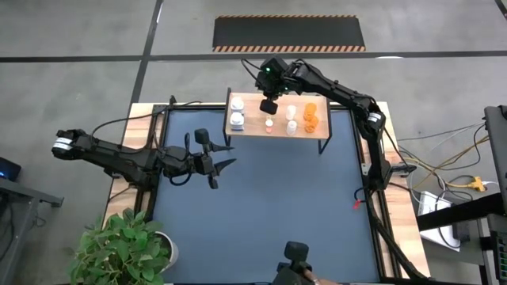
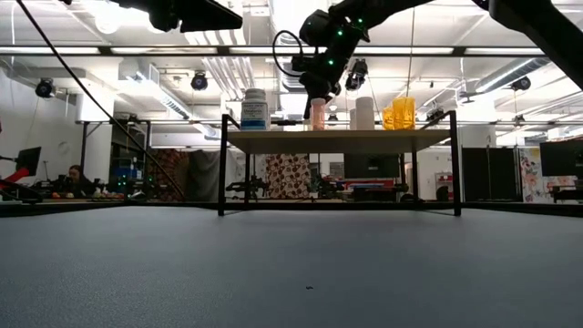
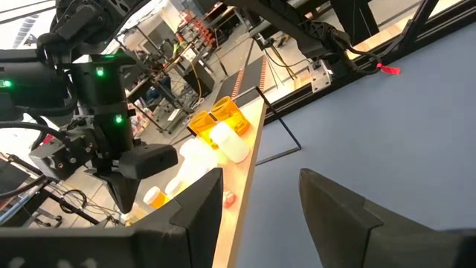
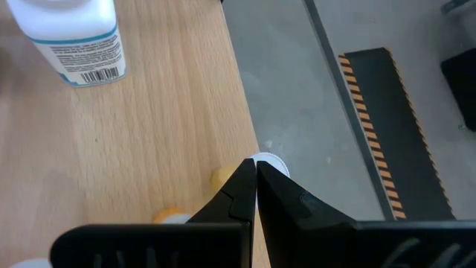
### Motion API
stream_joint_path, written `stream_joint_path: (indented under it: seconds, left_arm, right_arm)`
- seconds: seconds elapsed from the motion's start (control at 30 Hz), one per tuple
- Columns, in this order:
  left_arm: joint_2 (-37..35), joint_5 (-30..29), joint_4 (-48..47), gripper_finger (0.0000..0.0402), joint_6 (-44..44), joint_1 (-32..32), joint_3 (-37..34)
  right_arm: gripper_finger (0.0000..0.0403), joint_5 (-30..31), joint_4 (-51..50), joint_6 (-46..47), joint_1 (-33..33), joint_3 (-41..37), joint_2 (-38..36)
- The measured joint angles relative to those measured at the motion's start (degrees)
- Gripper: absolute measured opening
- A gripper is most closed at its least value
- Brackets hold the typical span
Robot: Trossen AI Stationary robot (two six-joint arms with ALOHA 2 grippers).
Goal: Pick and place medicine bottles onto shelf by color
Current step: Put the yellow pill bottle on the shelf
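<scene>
Two dark robot arms at a blue-matted table; small light-wood shelf on thin black legs (image 1: 253, 129) at the far edge holds the medicine bottles.

Right gripper (image 1: 268, 105) hangs just above shelf's back edge, fingers pressed together, nothing visibly pinched. White bottles w/ labels (image 1: 236, 119) stand at shelf's left end, small white ones (image 1: 291, 112) mid-shelf, translucent orange bottles (image 1: 310, 115) toward right end. Left gripper (image 1: 220, 165) hovers over mat's left-center, close to shelf, fingers spread, empty. Green potted plant (image 1: 123, 245) at table's near-left corner.
</scene>
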Motion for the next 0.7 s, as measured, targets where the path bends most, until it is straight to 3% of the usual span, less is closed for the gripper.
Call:
stream_joint_path:
  seconds: [0.7]
  left_arm:
    - [0.0,0.0,0.02,0.0161,0.0,-0.01,-0.17]
  right_arm:
    - [0.0009,-0.07,-1.9,1.34,-0.37,1.51,0.07]
